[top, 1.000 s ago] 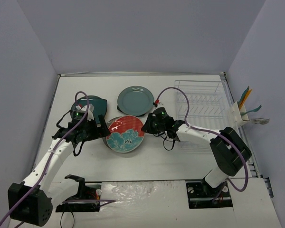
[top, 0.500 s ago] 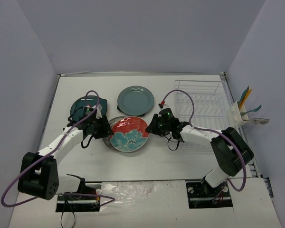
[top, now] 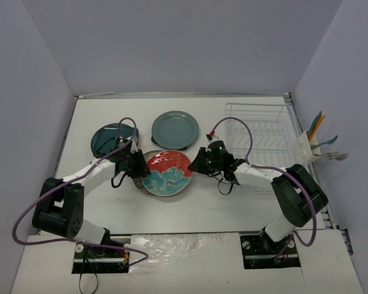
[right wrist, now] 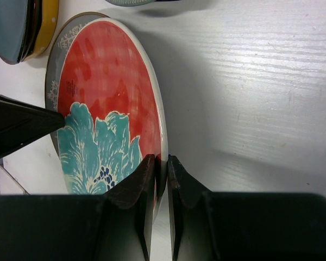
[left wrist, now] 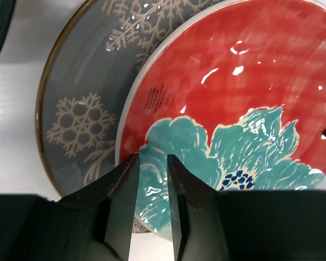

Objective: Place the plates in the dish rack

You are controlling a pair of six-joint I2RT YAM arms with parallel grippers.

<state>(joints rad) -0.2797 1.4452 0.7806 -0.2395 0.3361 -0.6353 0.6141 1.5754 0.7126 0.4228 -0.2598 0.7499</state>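
A red plate with teal flowers (top: 165,173) (left wrist: 233,98) (right wrist: 103,87) leans on a grey snowflake plate (left wrist: 81,109) (top: 141,184) at the table's middle. My right gripper (top: 194,164) (right wrist: 161,160) is shut on the red plate's right rim, which shows edge-on between its fingers. My left gripper (top: 141,166) (left wrist: 152,160) sits over the plate's left rim. Its jaws stand a narrow gap apart, with the plate's face seen through the gap and nothing clamped. A grey-green plate (top: 175,129) and a dark teal plate (top: 110,139) lie behind. The white wire dish rack (top: 260,138) holds no plates.
A utensil holder (top: 313,147) with coloured cutlery hangs on the rack's right side. In the right wrist view an orange-yellow plate (right wrist: 50,19) shows under the teal one. Purple walls close in the table on three sides.
My left arm came down at the red plate's left rim, and its jaws narrowed a lot. The right gripper kept its hold and shifted slightly right.
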